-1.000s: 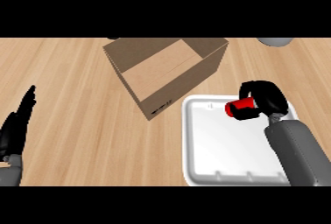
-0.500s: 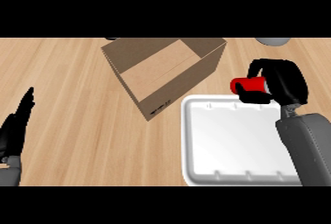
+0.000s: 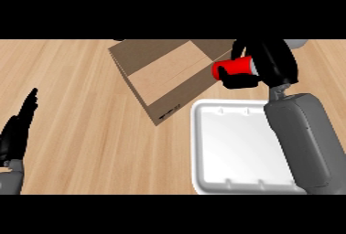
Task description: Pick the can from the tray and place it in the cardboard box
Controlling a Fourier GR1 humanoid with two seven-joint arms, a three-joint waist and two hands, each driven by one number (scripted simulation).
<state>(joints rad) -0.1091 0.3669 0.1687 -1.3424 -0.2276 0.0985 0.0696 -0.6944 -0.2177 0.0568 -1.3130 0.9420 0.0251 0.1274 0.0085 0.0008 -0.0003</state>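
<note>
While the right hand [image 3: 267,61] curls its fingers and thumb around the red can [image 3: 235,68], the can lies on its side, off the tray and raised at the right edge of the cardboard box [image 3: 169,73], toward 1 o'clock in the head view. Black fingers wrap over the can's right end, and the thumb shows beneath it. The grey right forearm [image 3: 300,137] runs down to 5 o'clock, crossing the right side of the white tray [image 3: 229,146], whose bare floor lies at 5 o'clock. The box stands at 12 o'clock on the wooden counter [image 3: 81,114], just beside the tray's upper left corner. The left hand [image 3: 17,132] rests at 8 o'clock near the view's edge, fingers straight, pressed together and pointing up, touching nothing.
</note>
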